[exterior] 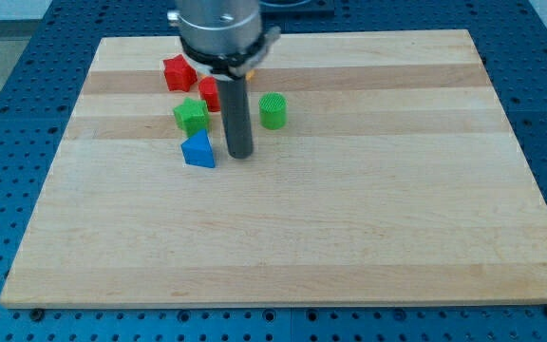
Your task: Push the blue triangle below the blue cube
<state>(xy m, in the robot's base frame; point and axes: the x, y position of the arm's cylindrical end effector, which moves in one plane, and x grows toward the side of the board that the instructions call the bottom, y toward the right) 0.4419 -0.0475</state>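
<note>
My tip (240,155), a bare rod with no pincer to spread or press together, stands just beside the blue triangle (198,151), on its right in the view, while no blue cube can be seen on the wooden board (368,237).
</note>
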